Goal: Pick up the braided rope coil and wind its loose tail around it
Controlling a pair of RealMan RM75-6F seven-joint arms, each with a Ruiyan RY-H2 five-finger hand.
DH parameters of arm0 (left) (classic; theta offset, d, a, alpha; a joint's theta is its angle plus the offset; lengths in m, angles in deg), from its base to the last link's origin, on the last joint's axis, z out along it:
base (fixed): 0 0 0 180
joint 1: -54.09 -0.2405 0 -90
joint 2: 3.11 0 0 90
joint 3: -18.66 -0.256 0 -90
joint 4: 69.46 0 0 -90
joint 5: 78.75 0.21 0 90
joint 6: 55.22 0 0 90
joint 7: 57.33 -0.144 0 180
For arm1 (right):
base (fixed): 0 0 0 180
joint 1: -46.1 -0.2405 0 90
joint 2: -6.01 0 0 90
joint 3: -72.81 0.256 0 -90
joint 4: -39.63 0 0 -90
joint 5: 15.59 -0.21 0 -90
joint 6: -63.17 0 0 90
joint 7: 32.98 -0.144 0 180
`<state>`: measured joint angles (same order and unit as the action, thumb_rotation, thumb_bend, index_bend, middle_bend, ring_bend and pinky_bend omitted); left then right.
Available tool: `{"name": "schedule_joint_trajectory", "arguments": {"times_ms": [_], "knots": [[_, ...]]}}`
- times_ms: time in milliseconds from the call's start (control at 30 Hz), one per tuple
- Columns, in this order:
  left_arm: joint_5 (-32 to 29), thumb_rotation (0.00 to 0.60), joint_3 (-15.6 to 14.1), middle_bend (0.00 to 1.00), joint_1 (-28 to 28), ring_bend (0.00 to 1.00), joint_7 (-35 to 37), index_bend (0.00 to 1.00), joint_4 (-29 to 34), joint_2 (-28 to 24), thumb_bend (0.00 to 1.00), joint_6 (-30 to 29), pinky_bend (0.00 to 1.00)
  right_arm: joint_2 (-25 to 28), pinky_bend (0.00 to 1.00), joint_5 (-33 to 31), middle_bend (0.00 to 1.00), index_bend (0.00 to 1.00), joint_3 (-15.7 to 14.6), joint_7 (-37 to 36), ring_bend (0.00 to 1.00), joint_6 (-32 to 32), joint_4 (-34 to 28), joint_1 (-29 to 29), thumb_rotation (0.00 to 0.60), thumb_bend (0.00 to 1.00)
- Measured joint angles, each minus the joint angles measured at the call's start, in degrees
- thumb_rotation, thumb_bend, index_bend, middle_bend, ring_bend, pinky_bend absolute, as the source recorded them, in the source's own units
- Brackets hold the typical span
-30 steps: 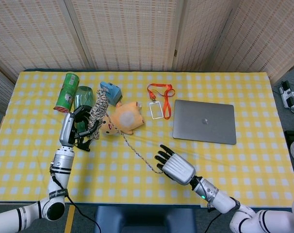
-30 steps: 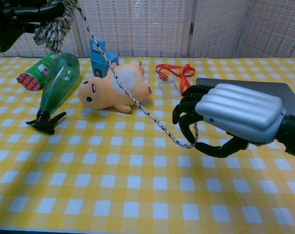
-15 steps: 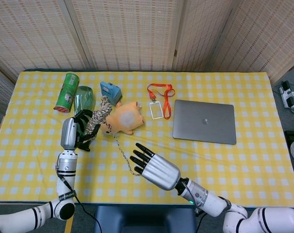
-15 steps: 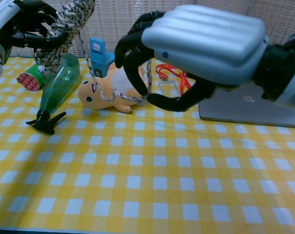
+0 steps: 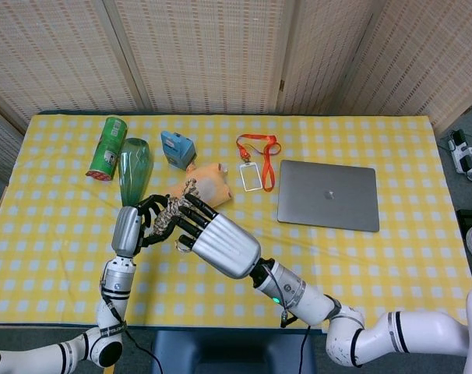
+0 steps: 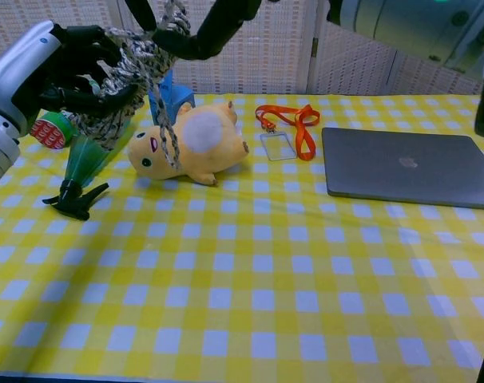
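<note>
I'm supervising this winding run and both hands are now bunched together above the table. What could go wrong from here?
1. The right hand sits tight against the left hand at the rope coil; their fingers could collide or snag the braid.
2. A slack loop of the loose tail dangles in front of the plush toy; it might catch and drag it.
3. The green bottle lies just below the coil and could get knocked.

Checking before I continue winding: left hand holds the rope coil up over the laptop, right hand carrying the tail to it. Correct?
Not quite. The chest view shows the left hand holding the coil up over the green bottle, not the laptop. The right hand does bring the tail to it.
</note>
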<state>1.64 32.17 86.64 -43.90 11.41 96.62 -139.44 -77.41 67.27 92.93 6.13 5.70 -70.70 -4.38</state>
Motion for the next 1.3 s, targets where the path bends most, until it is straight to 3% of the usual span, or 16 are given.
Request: {"name": "schedule_joint_trajectory", "arguments": {"times_ms": [333,733,1067,1300], "knots": [[5.61,0.600,-3.70,0.73,-0.92,0.69,2.17,0.77,-0.19,0.35,0.68,-0.28,0.76,-1.29,0.12,-6.30,0.26,0.70,3.14,-3.18,0.19,-1.24,4.31,-2.50,0.600,0.58],[9.37,0.600,-5.74,0.73,-1.40,0.69,11.03,0.77,2.82,-0.93,0.68,0.03,0.75,-0.54,0.12,-10.61,0.26,0.70,3.01,-8.10,0.20,-2.26,7.98,-2.91,0.600,0.58],[9.43,0.600,-4.64,0.73,-1.84,0.69,22.37,0.77,8.07,-3.77,0.68,0.46,0.75,0.98,0.12,-10.47,0.27,0.70,0.32,-15.53,0.21,-3.75,12.19,-0.34,0.600,0.58],[7.59,0.600,-2.95,0.73,-2.00,0.69,29.58,0.77,12.96,-6.83,0.68,2.04,0.75,0.81,0.12,-7.53,0.27,0.70,-4.70,-21.12,0.21,-4.39,16.87,2.30,0.600,0.58]]}}
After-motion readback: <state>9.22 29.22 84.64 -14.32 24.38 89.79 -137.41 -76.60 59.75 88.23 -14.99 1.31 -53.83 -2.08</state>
